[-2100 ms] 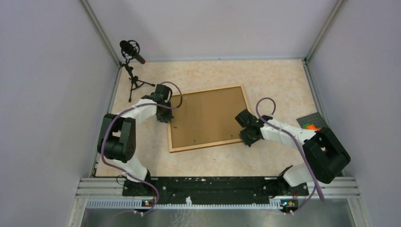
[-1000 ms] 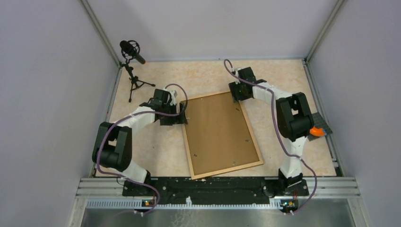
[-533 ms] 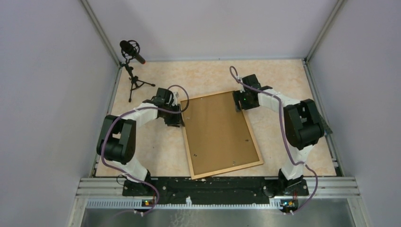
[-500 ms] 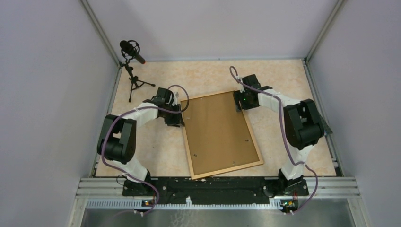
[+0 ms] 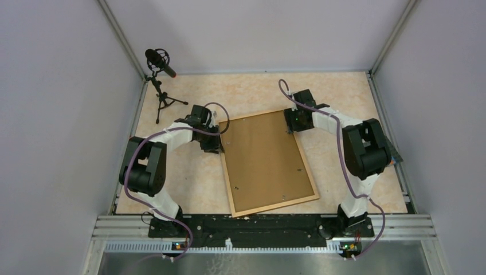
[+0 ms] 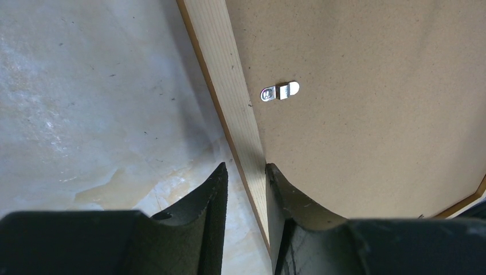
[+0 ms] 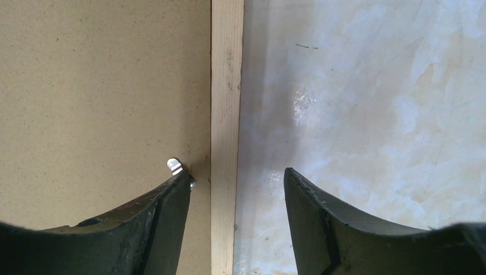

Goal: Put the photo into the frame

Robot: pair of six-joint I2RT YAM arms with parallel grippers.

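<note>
Pinching one long rail of the frame (image 6: 220, 69) in my left gripper (image 6: 243, 169): jaws narrow, one finger on the table side, one over the brown backing board (image 6: 355, 114), near a metal turn clip (image 6: 279, 91). Frame: back up, flat on the marbled table (image 7: 372, 114), between my arms. Right gripper (image 7: 236, 173): jaws wide, straddling the opposite rail near its far corner, clear of both sides.

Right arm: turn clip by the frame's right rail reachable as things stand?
Probably yes. The right gripper straddles the frame rail, jaws open, one finger right beside the clip on the backing board; nothing covers it.
</note>
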